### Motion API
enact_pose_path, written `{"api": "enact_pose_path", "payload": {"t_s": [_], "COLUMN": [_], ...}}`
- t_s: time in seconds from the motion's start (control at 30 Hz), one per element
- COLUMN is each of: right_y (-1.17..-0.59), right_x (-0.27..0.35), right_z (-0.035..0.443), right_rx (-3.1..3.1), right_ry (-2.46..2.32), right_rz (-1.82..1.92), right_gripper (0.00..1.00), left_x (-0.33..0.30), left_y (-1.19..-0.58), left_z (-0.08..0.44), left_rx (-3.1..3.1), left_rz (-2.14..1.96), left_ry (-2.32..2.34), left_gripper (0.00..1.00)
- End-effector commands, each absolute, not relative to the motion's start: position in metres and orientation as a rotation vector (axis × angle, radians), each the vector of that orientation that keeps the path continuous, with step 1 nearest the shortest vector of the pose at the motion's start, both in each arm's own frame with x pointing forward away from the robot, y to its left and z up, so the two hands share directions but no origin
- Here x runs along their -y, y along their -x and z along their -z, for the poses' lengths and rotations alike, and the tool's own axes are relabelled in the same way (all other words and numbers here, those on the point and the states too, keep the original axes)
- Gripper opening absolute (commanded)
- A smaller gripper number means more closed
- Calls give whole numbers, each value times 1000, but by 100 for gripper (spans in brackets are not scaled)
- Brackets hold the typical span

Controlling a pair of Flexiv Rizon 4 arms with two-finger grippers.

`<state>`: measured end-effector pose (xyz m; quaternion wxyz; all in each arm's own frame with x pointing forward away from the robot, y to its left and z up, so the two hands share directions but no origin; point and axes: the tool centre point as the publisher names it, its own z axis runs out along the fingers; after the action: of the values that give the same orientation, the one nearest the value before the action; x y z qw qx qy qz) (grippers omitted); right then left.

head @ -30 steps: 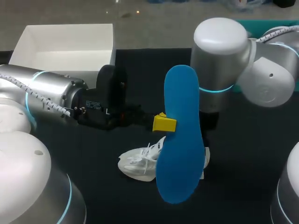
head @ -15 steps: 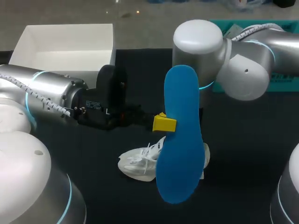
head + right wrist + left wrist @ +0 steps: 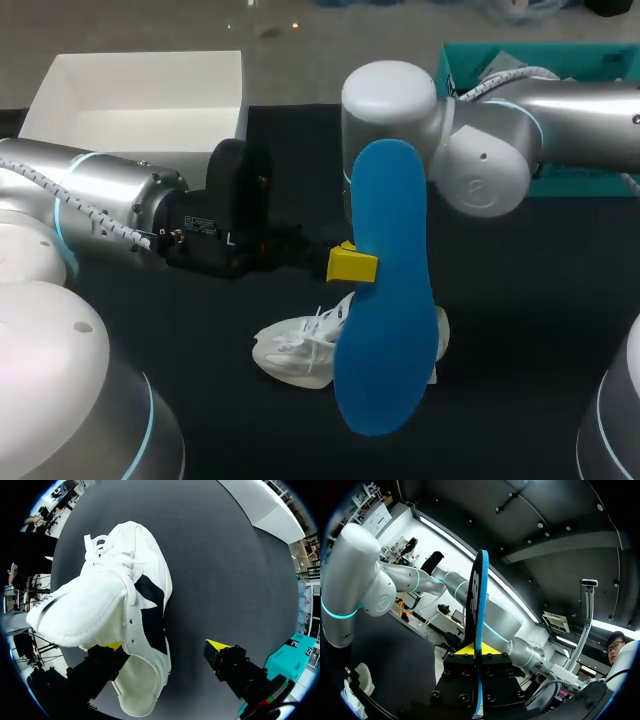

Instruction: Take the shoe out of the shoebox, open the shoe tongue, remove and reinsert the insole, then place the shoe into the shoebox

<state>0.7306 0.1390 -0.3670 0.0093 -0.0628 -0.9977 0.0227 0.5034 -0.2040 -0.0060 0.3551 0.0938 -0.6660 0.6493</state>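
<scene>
Fingers [image 3: 351, 266] of the left gripper [image 3: 476, 652] pinch the light, bendy blue insole [image 3: 385, 300] upright by its edge, while the right gripper [image 3: 166, 647] is spread wide, 1 finger against the soft white shoe [image 3: 115, 595], probably best held by its heel rim.

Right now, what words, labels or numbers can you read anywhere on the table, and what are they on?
On the left gripper, small white markings on the black body: too small to read.
On the blue insole, white shoe and white shoebox: no text showing.
</scene>
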Motion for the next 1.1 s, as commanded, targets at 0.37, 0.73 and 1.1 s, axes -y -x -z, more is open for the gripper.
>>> {"api": "enact_pose_path", "payload": {"t_s": [0.37, 0.73, 1.1], "right_y": [-719, -715, -717], "right_x": [-133, -131, -121], "right_z": [383, 384, 359], "right_rx": [3065, 3056, 2616], "right_ry": [211, 190, 940], "right_rz": [-129, -102, 99], "right_gripper": [0, 0, 0], "left_x": [205, 205, 205], "left_y": [-504, -504, -504], "left_z": [6, 6, 6], "left_rx": [1720, 1720, 1720], "left_rz": [-1678, -1678, -1678], "left_ry": [-241, -241, -241], "left_gripper": [0, 0, 0]}}
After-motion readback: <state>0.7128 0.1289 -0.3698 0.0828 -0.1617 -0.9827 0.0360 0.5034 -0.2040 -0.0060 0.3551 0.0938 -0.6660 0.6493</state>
